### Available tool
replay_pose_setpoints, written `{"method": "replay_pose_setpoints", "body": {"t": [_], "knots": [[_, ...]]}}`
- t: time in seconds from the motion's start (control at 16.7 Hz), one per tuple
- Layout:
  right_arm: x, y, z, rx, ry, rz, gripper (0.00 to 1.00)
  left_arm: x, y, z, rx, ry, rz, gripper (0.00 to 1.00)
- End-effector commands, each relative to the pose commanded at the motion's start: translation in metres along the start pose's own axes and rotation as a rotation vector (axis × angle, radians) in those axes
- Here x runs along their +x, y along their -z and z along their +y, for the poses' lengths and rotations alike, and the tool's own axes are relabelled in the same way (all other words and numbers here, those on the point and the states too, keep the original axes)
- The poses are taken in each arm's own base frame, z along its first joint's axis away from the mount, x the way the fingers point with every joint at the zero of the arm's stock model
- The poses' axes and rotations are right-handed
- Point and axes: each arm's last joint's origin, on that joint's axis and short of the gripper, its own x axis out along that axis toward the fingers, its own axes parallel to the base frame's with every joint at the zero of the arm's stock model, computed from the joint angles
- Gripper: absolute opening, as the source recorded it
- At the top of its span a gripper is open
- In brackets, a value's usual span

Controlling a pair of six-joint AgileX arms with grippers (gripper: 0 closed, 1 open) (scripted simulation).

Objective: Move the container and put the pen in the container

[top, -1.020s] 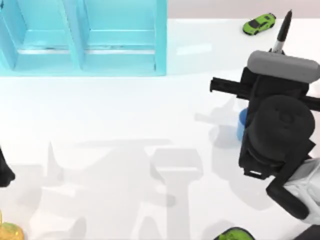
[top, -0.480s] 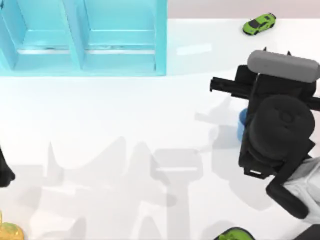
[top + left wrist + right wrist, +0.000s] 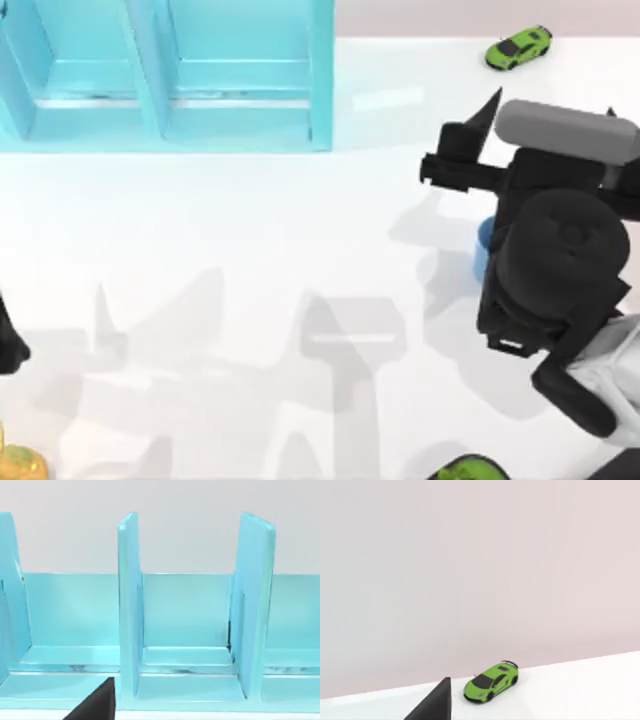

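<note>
Blue container [image 3: 483, 243] is seen beneath the right claw [image 3: 545, 105], fingers spread, released; withdrawal is judged next.

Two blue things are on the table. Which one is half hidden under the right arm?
The small darker blue cup, peeking out at the right arm's left edge. The large turquoise shelf unit stands apart, back left.

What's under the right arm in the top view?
A sliver of the blue container pokes out at the right arm's left edge, standing on the white table. The arm covers the rest of the cup, so its inside cannot be seen.
</note>
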Motion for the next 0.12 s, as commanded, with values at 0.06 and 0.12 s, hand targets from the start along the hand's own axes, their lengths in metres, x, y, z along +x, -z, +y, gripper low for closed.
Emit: {"method": "replay_pose_setpoints", "body": {"t": [0.06, 0.12], "knots": [[0.0000, 0.0000, 0.0000, 0.000, 0.000, 0.000, 1.00, 0.0000, 0.0000, 0.0000, 0.000, 0.000, 0.000, 1.00], [0.0000, 0.0000, 0.0000, 0.000, 0.000, 0.000, 1.00, 0.0000, 0.0000, 0.0000, 0.000, 0.000, 0.000, 1.00]]}}
